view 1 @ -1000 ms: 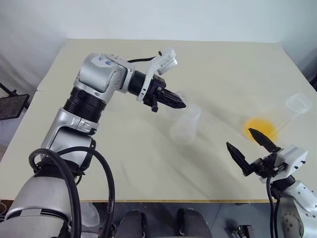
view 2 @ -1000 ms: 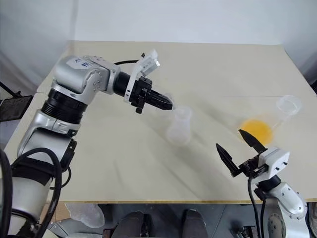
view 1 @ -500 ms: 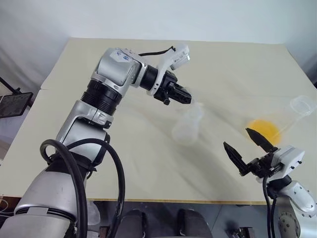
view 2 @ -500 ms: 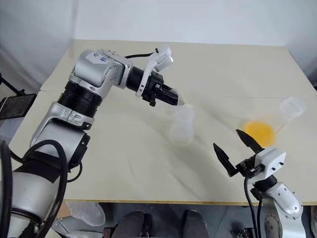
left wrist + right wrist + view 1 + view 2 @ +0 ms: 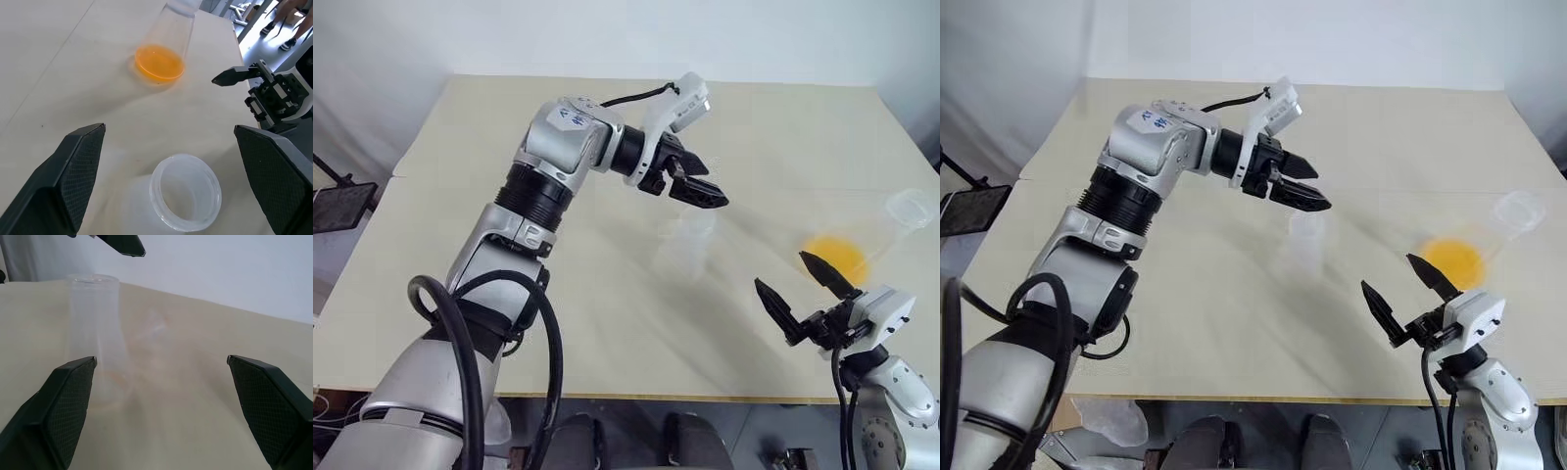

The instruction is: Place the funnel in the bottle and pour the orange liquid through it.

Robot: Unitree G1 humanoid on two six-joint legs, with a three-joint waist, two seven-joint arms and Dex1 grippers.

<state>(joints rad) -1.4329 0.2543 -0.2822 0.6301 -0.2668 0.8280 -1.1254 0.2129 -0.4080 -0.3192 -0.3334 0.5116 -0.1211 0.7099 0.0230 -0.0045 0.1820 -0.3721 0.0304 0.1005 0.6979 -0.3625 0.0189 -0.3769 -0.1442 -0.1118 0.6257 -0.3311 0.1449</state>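
Left gripper (image 5: 703, 189): fingers released, above bottle (image 5: 1304, 243) | right gripper (image 5: 803, 289): released, flask of orange liquid (image 5: 835, 255) just beyond | flask likely light, slippery, fragile; grasp neck.

A lab-like test space: bare cream table (image 5: 607, 333), glass flask (image 5: 164, 51), plain white wall (image 5: 607, 34).

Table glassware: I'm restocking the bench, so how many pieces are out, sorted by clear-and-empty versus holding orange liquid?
Clear and empty: 1, the bottle
Holding orange liquid: 1, the conical flask
Total: 2
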